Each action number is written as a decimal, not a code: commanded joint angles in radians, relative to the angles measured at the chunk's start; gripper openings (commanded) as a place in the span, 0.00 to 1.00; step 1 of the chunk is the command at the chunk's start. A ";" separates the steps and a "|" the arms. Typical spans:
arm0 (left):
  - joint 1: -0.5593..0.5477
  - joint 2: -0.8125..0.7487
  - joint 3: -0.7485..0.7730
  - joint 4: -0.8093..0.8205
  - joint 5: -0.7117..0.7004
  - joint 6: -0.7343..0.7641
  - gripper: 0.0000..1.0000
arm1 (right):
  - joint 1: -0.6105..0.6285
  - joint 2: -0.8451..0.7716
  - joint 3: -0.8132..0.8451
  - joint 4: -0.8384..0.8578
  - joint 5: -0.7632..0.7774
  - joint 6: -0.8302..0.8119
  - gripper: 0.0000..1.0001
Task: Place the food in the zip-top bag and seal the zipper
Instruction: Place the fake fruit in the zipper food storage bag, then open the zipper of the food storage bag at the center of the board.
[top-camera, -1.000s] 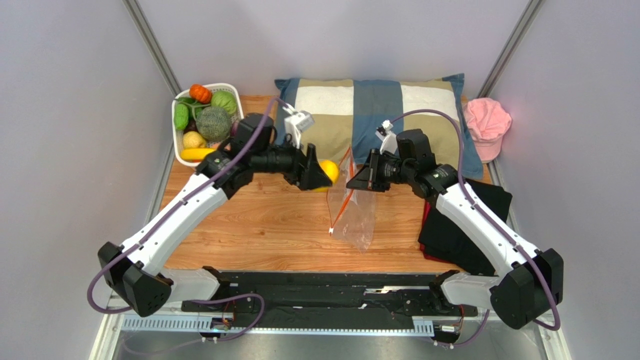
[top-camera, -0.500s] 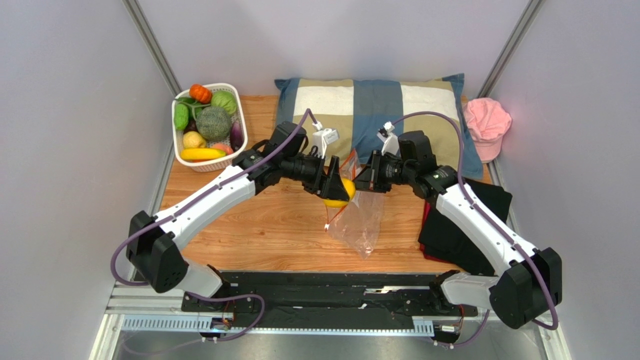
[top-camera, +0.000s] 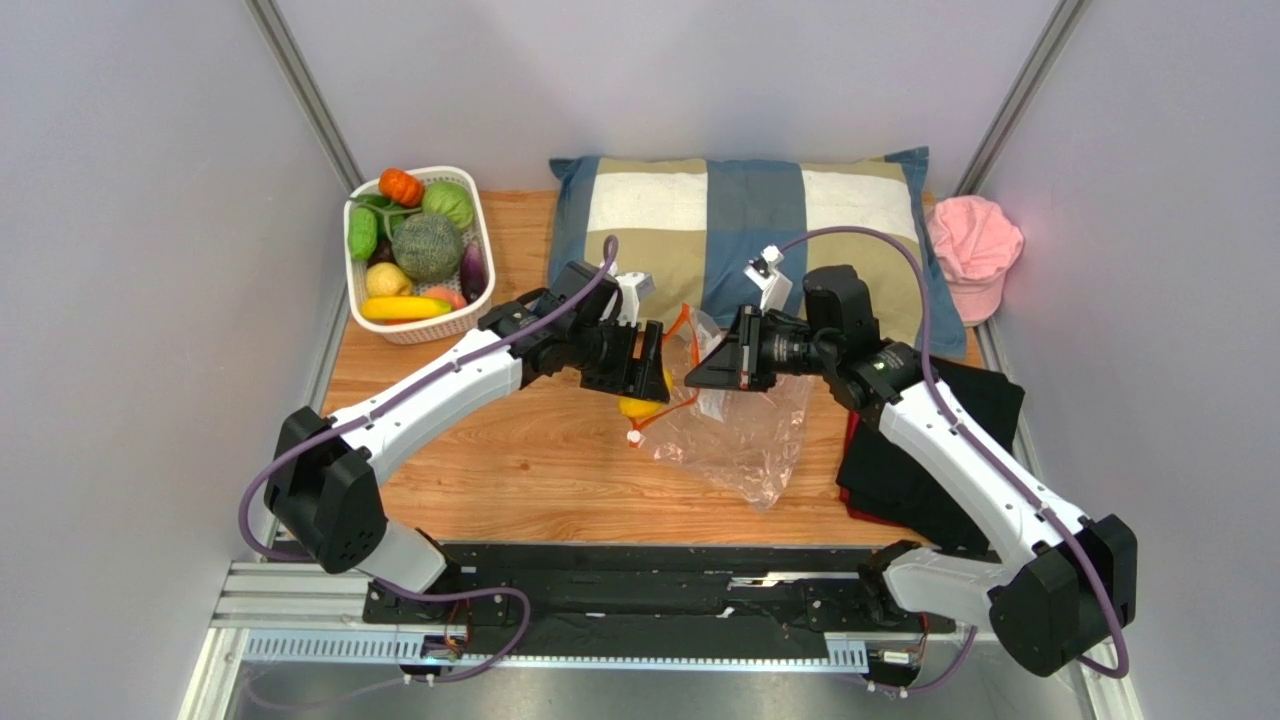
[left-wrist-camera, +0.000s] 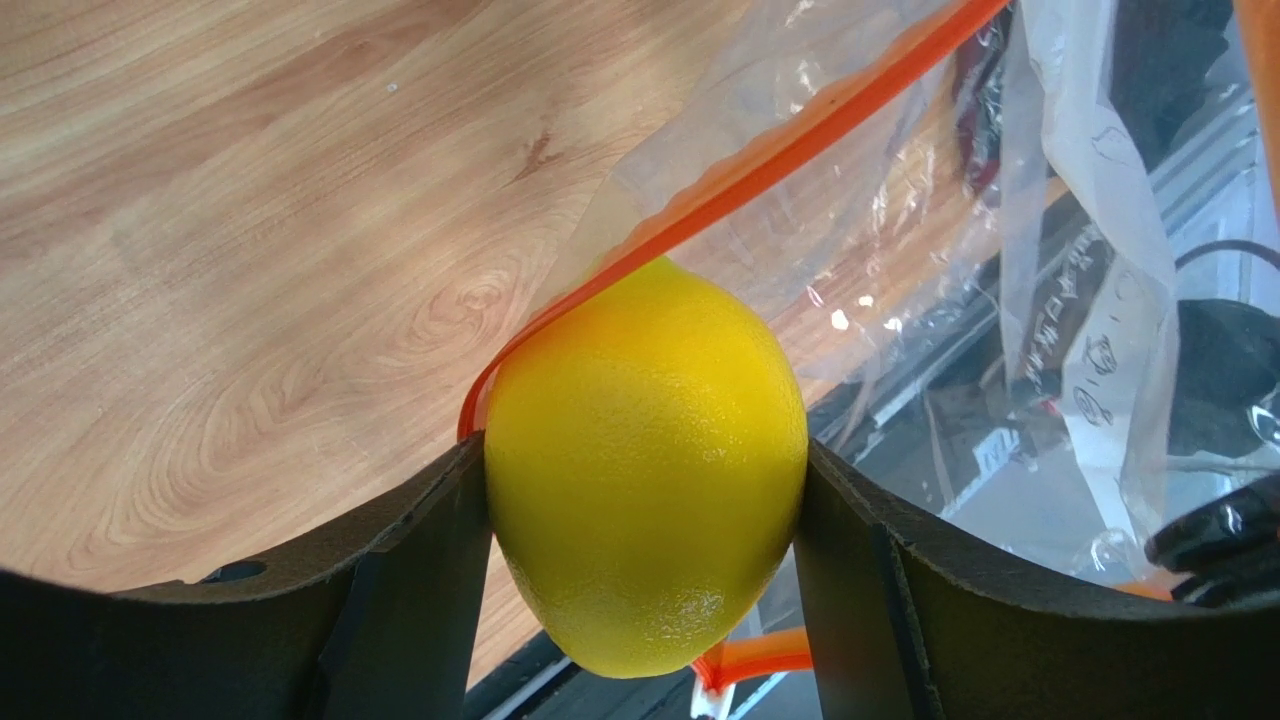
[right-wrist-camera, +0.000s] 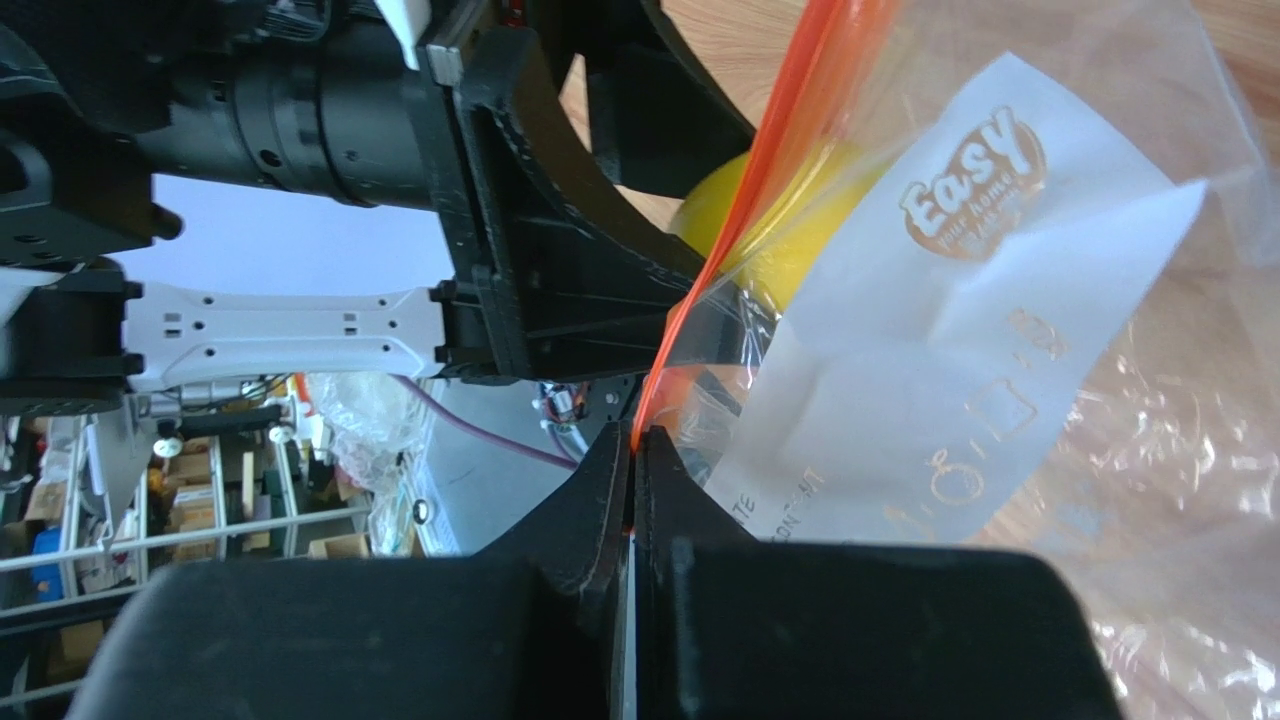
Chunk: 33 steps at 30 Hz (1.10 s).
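Lemon is clamped between the fingers of the left gripper, held right at the mouth of the bag, above the table. Zipper curves over the top and side of the lemon and touches it. Can't tell whether the lemon has crossed the lip; looks like only its front is at the opening. Right gripper is closed, pinching the zipper edge and holding that side of the mouth up, so the bag hangs open with its lower part crumpled on the table. No food visible inside the bag.

Progress: early, first item at insertion. Not done: lemon pushed in and released. The other food sits in the basket at the far left corner, banana and tomato among it, well apart from the bag. Zipper open, sealing not started
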 joint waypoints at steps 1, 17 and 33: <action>-0.012 -0.059 0.038 0.024 0.013 -0.009 0.69 | 0.003 -0.002 0.011 0.104 -0.072 0.051 0.00; -0.008 -0.262 0.097 -0.053 -0.154 0.236 0.83 | 0.002 -0.002 0.011 0.080 -0.077 0.028 0.00; -0.009 -0.099 0.231 -0.076 0.016 0.238 0.92 | 0.008 0.028 0.045 0.065 -0.054 -0.012 0.00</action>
